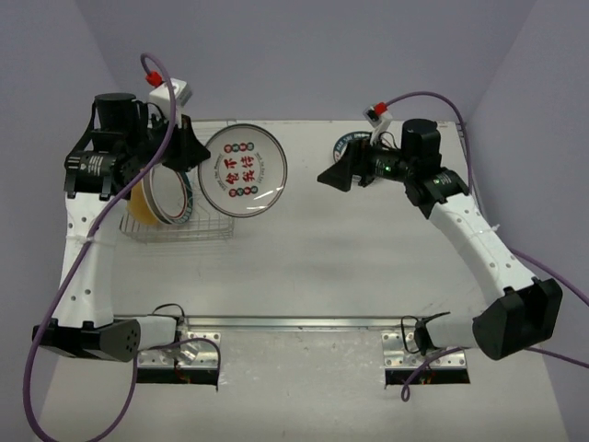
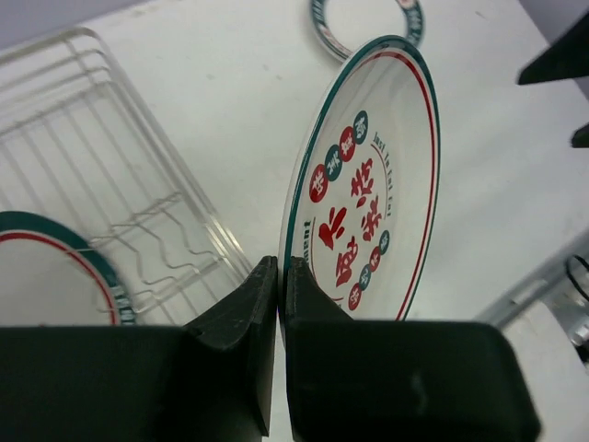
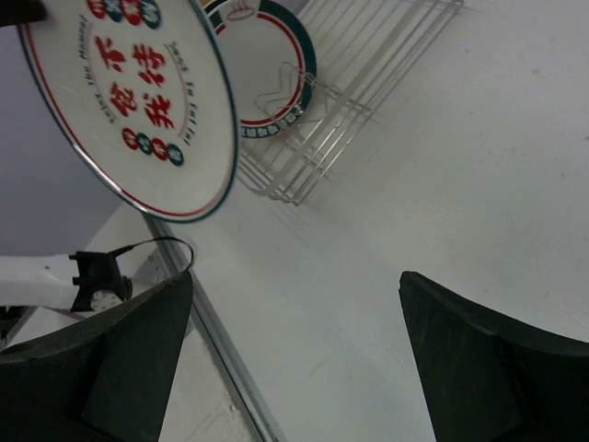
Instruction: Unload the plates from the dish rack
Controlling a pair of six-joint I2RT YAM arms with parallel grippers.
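One dish rack and four dishes. The red-lettered plate hangs left of centre, just right of the rack, face up, its rim pinched in the closed left tool. The rack holds two on edge: a teal-rimmed plate and an orange plate. The fourth plate lies flat on the table, upper right, under the right tool, which gapes wide and holds nothing.

Bright, even, diffuse light falls from overhead; the walls carry a cool violet cast. The white bench is close to overexposed, so in the left wrist view the wire dish rack beside the red-marked plate fades into it. Shadows around that plate are faint and soft-edged. In both wrist views the jaws, nearest the lens, appear as dark, slightly soft masses. The plate's lettering stays legible.
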